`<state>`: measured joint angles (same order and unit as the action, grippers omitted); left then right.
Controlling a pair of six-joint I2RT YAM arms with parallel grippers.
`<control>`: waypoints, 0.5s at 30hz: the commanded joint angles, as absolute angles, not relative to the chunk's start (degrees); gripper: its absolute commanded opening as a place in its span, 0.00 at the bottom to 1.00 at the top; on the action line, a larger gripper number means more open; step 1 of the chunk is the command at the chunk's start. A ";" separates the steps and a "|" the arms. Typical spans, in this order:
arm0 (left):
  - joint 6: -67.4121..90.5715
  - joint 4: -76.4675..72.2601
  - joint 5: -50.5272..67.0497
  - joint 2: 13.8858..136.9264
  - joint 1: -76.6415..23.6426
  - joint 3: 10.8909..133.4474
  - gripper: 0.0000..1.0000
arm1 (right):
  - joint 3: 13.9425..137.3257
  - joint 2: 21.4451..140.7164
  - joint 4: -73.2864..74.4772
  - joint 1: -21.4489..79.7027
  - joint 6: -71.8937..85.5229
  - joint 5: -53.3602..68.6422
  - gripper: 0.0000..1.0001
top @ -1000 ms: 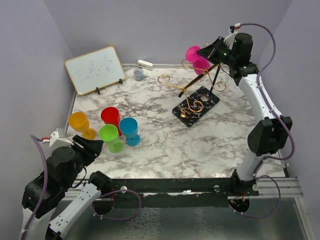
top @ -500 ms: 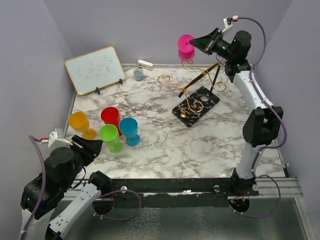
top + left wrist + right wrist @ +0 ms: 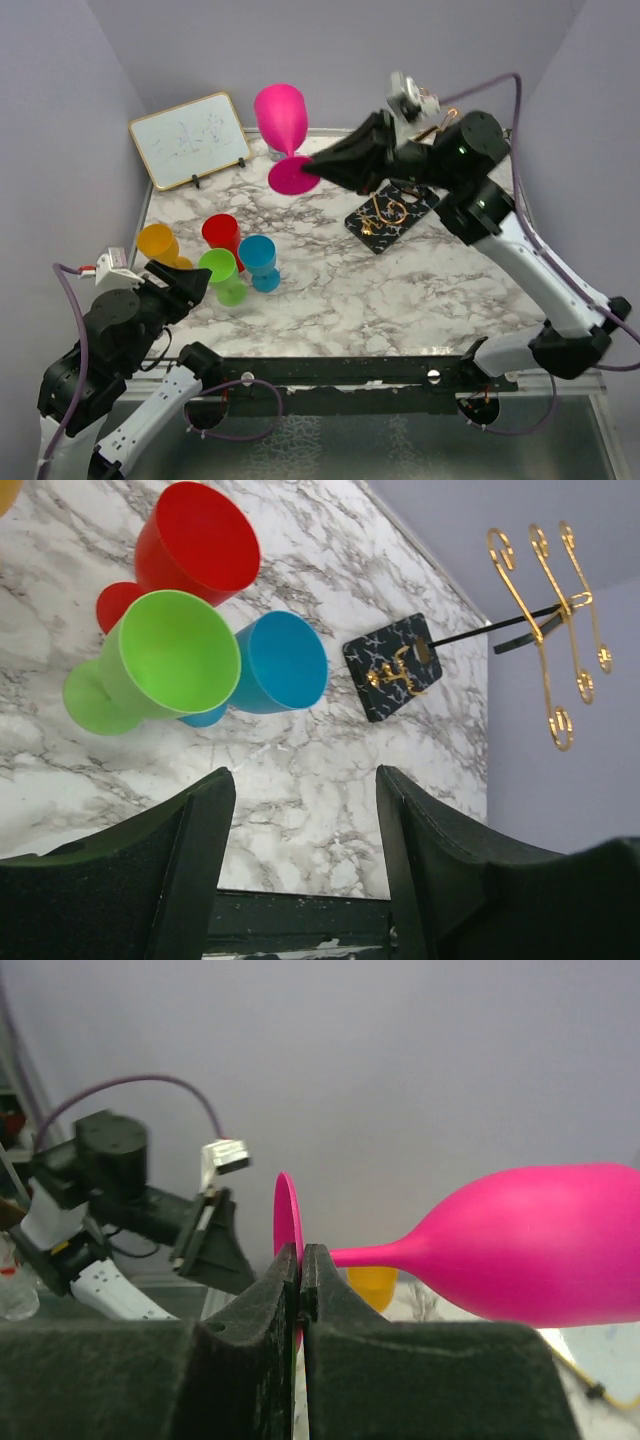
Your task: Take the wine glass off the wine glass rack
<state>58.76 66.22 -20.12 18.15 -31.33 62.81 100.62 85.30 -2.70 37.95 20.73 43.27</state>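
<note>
Pink wine glass (image 3: 279, 117) hangs above the marble tabletop (image 3: 330, 290), well apart from the wine glass rack (image 3: 392, 668). The right end effector (image 3: 301, 1280) is clamped on its foot. The left end effector (image 3: 300, 780) gapes, holding nothing, near 4 cups (image 3: 218, 268).

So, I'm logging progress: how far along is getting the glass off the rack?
Done: the pink glass is clear of the rack, which holds none. In hand: the right gripper is shut on the glass's foot, holding it in the air over the table. Left: setting it down, perhaps by the other glasses. The left gripper is open, holding nothing.
</note>
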 commanded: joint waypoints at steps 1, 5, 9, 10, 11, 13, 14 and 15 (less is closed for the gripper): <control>56.72 60.00 -15.71 20.90 -31.15 67.22 0.63 | 87.64 72.64 6.56 49.32 -3.84 24.57 0.01; 57.75 56.25 -12.47 22.39 -31.16 70.57 0.70 | 77.98 67.07 8.23 64.00 -11.99 6.04 0.01; 60.35 53.53 -7.98 22.77 -31.16 72.23 0.71 | 67.45 65.14 1.59 78.38 -19.64 -17.01 0.01; 61.30 52.57 -6.37 22.64 -31.12 71.72 0.71 | 64.52 65.28 -1.73 81.98 -22.67 -22.73 0.01; 62.26 51.74 -4.60 22.58 -31.15 71.16 0.71 | 61.66 65.59 -6.34 84.82 -25.93 -26.93 0.01; 64.00 51.10 -1.60 22.79 -31.15 70.21 0.71 | 56.55 66.47 -16.00 89.20 -32.35 -34.58 0.01; 64.85 51.09 -0.29 22.89 -31.13 69.90 0.71 | 54.83 66.87 -20.25 90.50 -34.87 -36.24 0.01; 65.60 51.08 1.01 22.93 -31.07 69.40 0.71 | 53.28 67.38 -23.68 91.50 -36.87 -37.55 0.01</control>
<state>61.67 54.11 -7.40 22.31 -31.33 70.87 58.57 67.07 -4.62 86.13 -21.76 -16.67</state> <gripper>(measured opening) 0.712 0.018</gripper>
